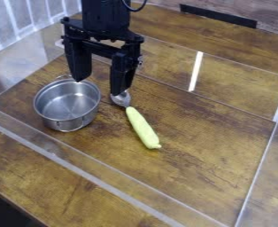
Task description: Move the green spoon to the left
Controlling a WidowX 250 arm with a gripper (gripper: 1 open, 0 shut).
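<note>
The green spoon [142,128] lies flat on the wooden table [201,177], near the middle. It is a thick yellow-green pod shape, with its small grey rounded end [121,98] pointing toward the back left. My gripper [101,82] hangs black and upright just behind and left of that grey end. Its two fingers [78,64] stand wide apart with nothing between them. The right finger's tip is close above the grey end; whether it touches cannot be made out.
A round shiny steel pot [67,105] stands left of the spoon, directly below the gripper's left finger. Clear acrylic walls [129,173] run along the table's edges. A bright light streak [196,71] glares on the wood at the right.
</note>
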